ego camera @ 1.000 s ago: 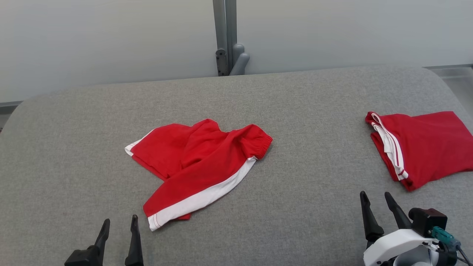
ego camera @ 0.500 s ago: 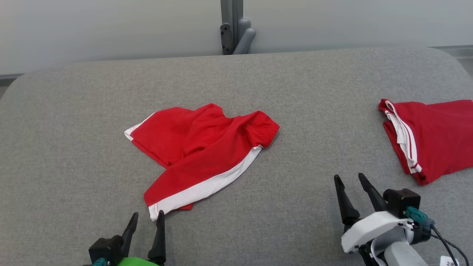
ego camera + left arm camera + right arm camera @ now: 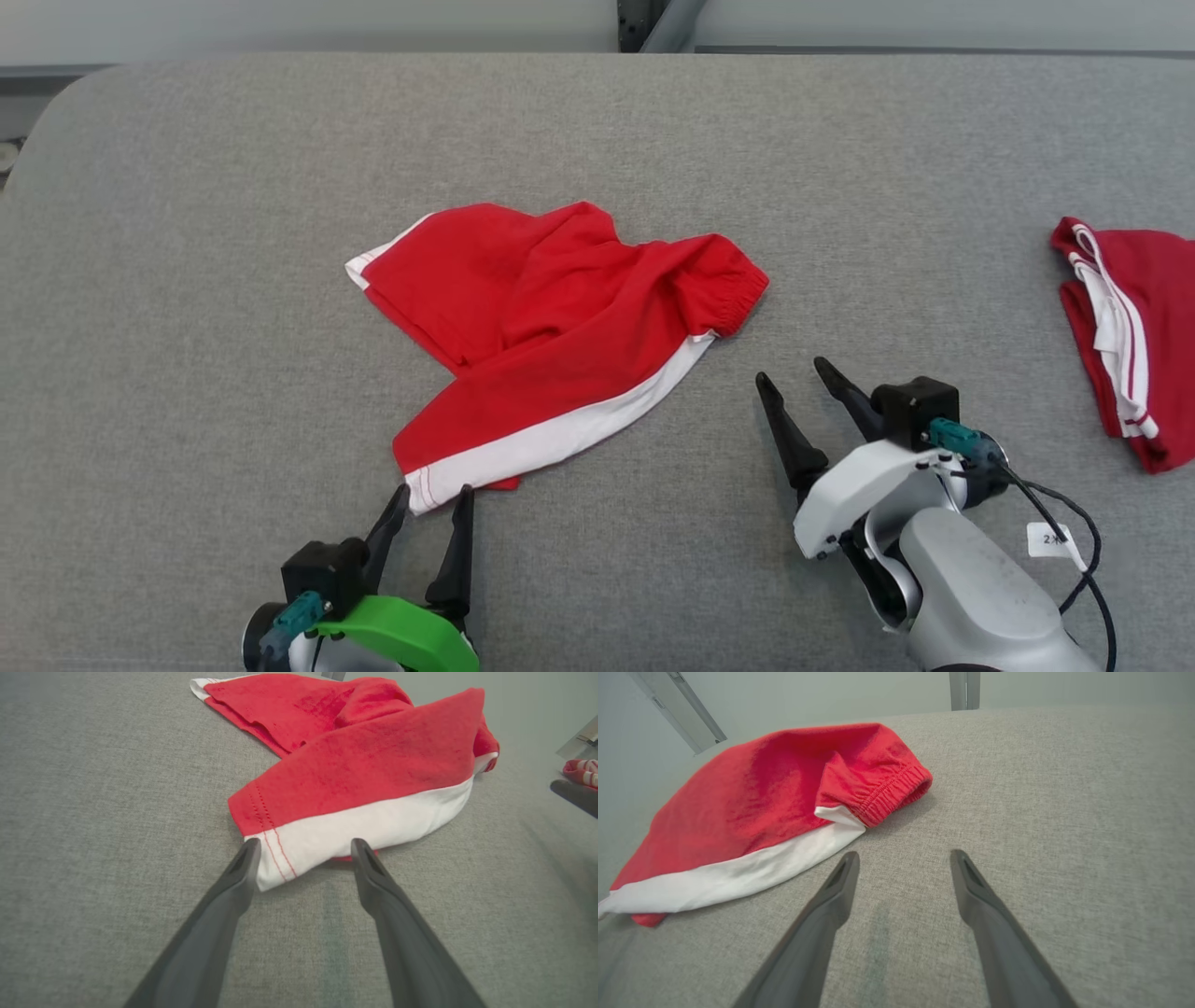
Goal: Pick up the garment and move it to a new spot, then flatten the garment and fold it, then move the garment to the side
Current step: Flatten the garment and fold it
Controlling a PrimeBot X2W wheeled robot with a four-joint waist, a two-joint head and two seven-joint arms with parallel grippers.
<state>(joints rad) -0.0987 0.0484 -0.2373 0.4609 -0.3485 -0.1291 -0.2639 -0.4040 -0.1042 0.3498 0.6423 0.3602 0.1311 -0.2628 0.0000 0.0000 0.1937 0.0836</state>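
1. Now left fingers (image 3: 459, 541) spread wide, tips straddling the white-hemmed near corner of the red garment (image 3: 551, 327) on the table (image 3: 187, 280).
2. Right fingers (image 3: 789, 429) spread, empty; waistband (image 3: 733, 289) just ahead-left of them.

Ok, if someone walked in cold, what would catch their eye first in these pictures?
The crumpled red shorts with a white side stripe stand out first, in the middle of the grey padded surface. The left end effector, open, frames their near hem corner, while the right end effector, also open, sits apart from the elastic waistband. A second red garment, folded, lies at the far right.
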